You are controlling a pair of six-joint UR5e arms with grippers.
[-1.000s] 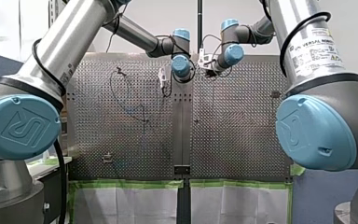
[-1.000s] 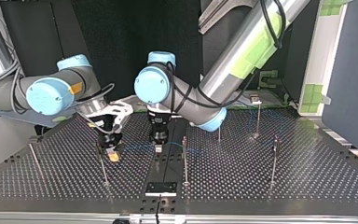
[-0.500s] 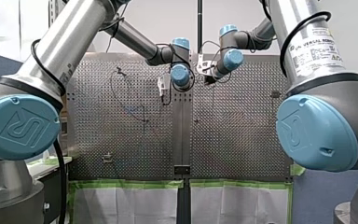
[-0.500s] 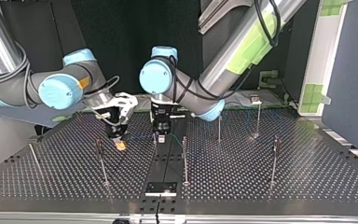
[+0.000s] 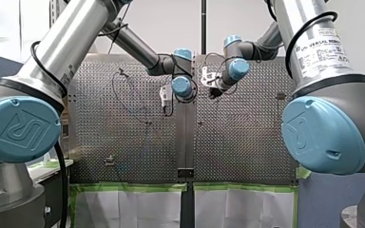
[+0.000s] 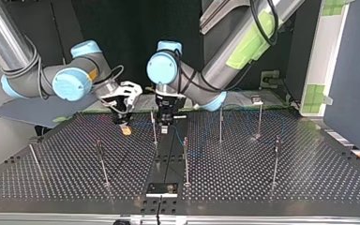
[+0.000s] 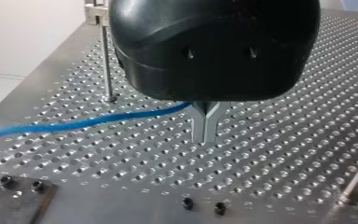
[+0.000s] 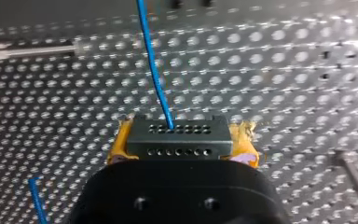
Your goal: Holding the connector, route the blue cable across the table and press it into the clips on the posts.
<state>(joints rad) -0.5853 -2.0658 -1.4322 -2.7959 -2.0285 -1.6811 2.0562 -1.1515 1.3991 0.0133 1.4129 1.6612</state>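
My right gripper (image 8: 182,145) is shut, its yellow pads clamping a dark connector (image 8: 175,132) with rows of small holes. The blue cable (image 8: 152,60) leaves the connector's top and runs ahead over the perforated table (image 6: 272,187). In the top view this gripper (image 6: 126,130) hangs low at the far middle left. Just to the right of it there, my left gripper (image 6: 165,129) points down beside a thin post (image 6: 154,127). Its metal fingers (image 7: 200,123) are shut, with the blue cable (image 7: 98,120) running into them from one side. The fingertips hover just above the plate.
Several thin posts stand on the table: (image 6: 185,159), (image 6: 221,124), (image 6: 259,119), (image 6: 276,159), (image 6: 101,161). One post (image 7: 105,60) with a clip on top is behind my left gripper. A small black plate (image 6: 161,189) lies near the top view's front edge.
Both grippers have drawn back from the top view's camera toward the far side of the table, taking the connector and cable along. Both stay shut.
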